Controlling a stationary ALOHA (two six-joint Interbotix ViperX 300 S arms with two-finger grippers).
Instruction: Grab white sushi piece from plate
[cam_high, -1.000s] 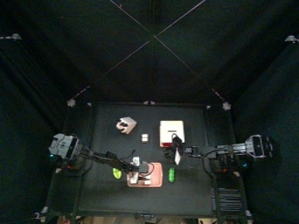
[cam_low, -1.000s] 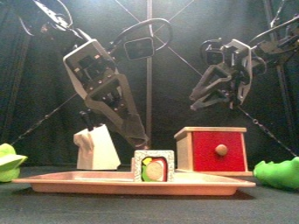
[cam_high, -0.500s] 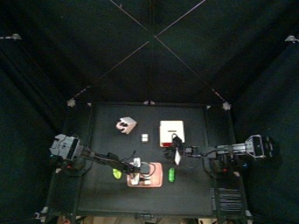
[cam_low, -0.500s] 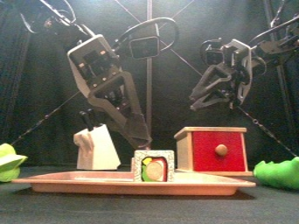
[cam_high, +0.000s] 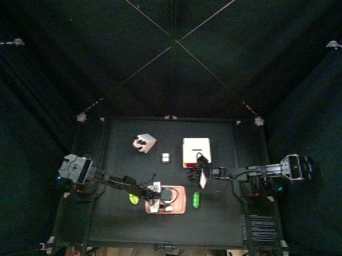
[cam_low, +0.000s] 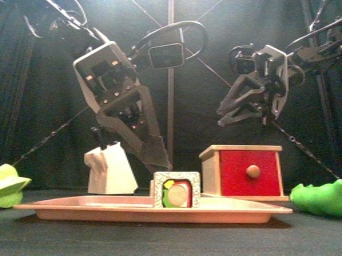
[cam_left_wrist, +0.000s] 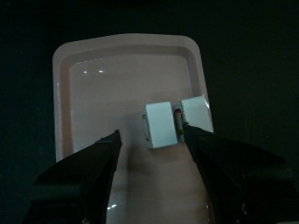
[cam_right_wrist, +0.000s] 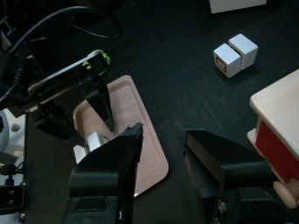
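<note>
The white sushi piece (cam_left_wrist: 176, 123), a small roll, stands on edge on the salmon-pink plate (cam_left_wrist: 105, 96). In the front view the sushi piece (cam_low: 175, 190) stands mid-plate (cam_low: 80, 208) near the table's front edge. My left gripper (cam_left_wrist: 167, 144) hangs open just above it, a jaw on either side and neither touching. From the front, the left gripper (cam_low: 134, 150) slants down toward the roll. My right gripper (cam_low: 247, 115) hangs open and empty, higher up in front of the red-sided box (cam_low: 245, 172).
A cream board (cam_high: 198, 150) tops that red-sided box behind the plate. A pinkish-white lump (cam_low: 111, 168) stands back left, and two small white blocks (cam_right_wrist: 236, 54) lie beyond the plate. Green pieces (cam_high: 134, 200) (cam_high: 195, 200) flank the plate.
The left gripper has swayed slightly above the plate and stays open. The sushi piece and the right arm have not moved.
</note>
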